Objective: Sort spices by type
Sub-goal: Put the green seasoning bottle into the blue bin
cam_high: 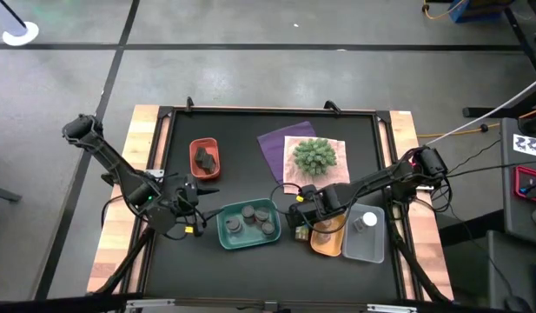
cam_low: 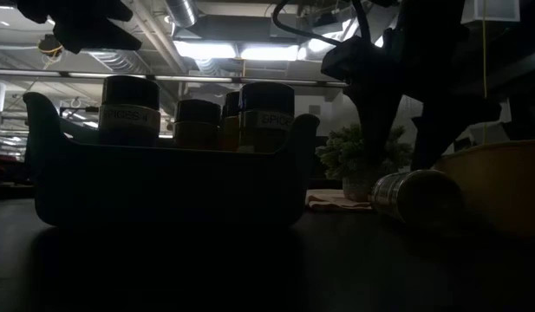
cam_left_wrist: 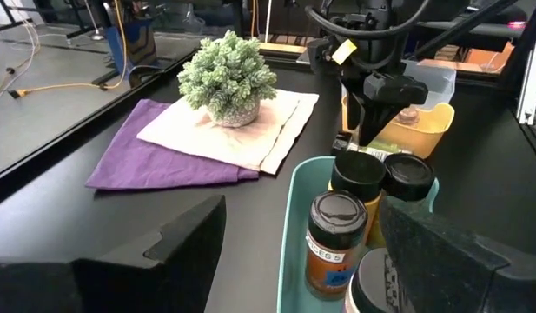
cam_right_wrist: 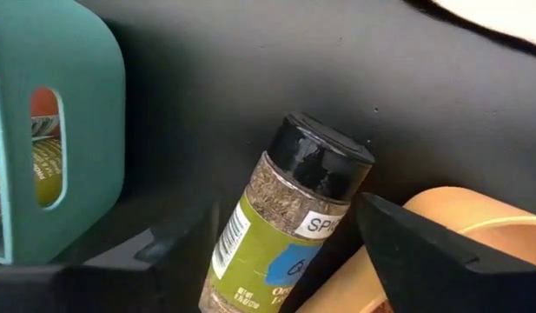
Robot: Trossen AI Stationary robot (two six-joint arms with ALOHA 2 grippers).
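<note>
A teal tray (cam_high: 248,224) holds several grey-topped spice jars (cam_left_wrist: 337,239), standing upright. One black-capped jar with a green label (cam_right_wrist: 289,217) lies on its side on the table between the teal tray and the orange tray (cam_high: 327,242). My right gripper (cam_high: 299,219) is open and points down over this jar, one finger on each side of it (cam_right_wrist: 281,222); no touch shows. My left gripper (cam_high: 196,221) is open, just off the teal tray's left end. A white-capped jar (cam_high: 366,223) stands in the clear tray. Dark lumps (cam_high: 206,158) lie in the red tray.
A spiky green plant (cam_high: 314,156) stands on a light pink cloth over a purple cloth (cam_high: 274,143) toward the table's far side. The clear tray (cam_high: 365,235) sits right of the orange one. Wooden rails (cam_high: 120,217) frame the black table top.
</note>
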